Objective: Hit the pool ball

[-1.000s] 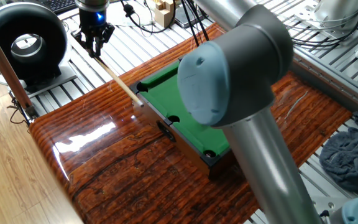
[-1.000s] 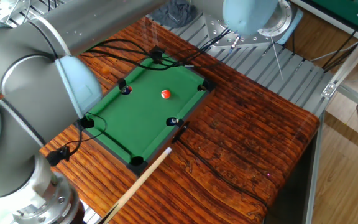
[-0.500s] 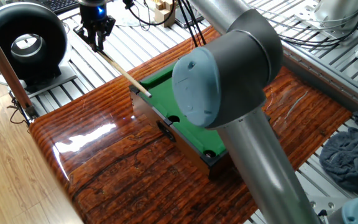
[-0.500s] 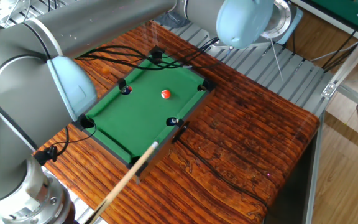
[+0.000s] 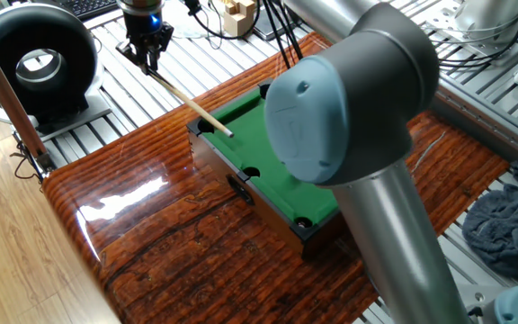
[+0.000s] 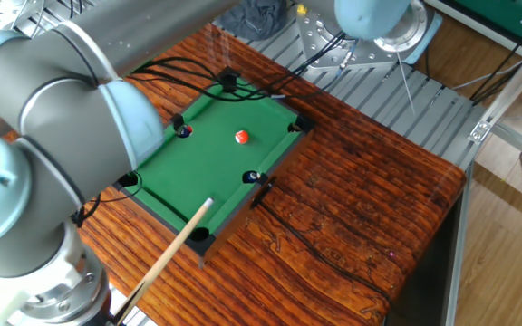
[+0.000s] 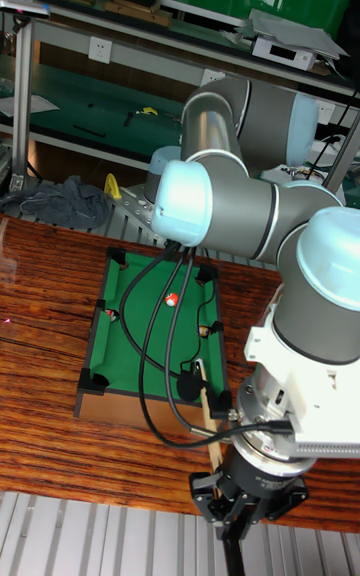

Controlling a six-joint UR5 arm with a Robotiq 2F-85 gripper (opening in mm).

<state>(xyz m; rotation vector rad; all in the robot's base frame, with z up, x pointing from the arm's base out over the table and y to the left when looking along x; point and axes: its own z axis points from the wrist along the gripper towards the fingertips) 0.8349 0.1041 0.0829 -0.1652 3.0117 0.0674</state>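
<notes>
The pool ball (image 6: 241,137) sits mid-felt on the little pool table (image 6: 198,172), well clear of the cue (image 5: 192,105), whose tip pokes past the near rail. The gripper (image 5: 147,56) is clamped on the cue's butt.

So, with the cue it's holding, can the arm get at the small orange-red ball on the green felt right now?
Probably yes. The wooden cue stick's tip sits over the felt, past the table's near rail, and bare green felt lies between it and the small orange-red ball.
</notes>
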